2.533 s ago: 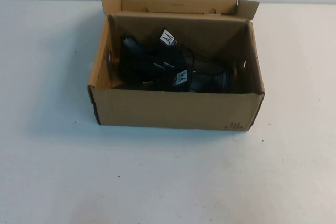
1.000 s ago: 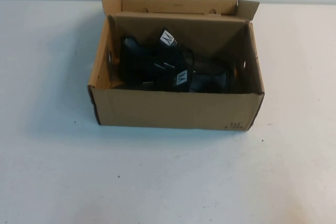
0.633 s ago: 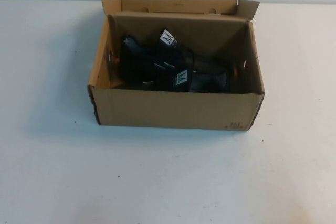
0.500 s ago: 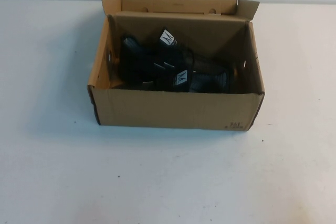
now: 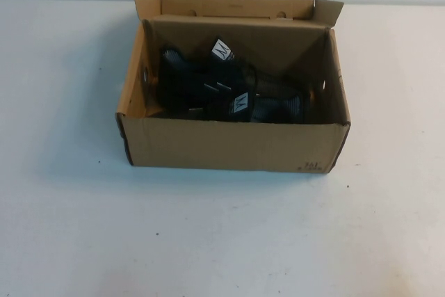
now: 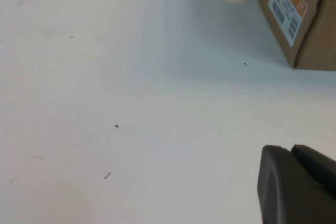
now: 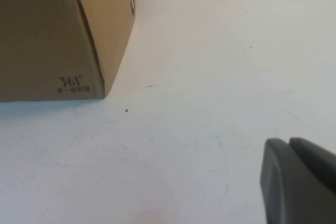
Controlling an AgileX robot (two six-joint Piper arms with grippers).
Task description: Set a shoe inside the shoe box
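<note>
High view | shoe [image 5: 274, 107] inside shoe box [image 5: 233, 145] | left gripper [image 6: 296, 184], right gripper [image 7: 299, 179] low over bench [image 5: 222, 234], clear of box, fingers shut

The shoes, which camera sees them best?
The high view: both black shoes lie inside the open shoe box. Both wrist views show mostly the box's outside and bare table. The left gripper and right gripper sit apart from the box.
</note>
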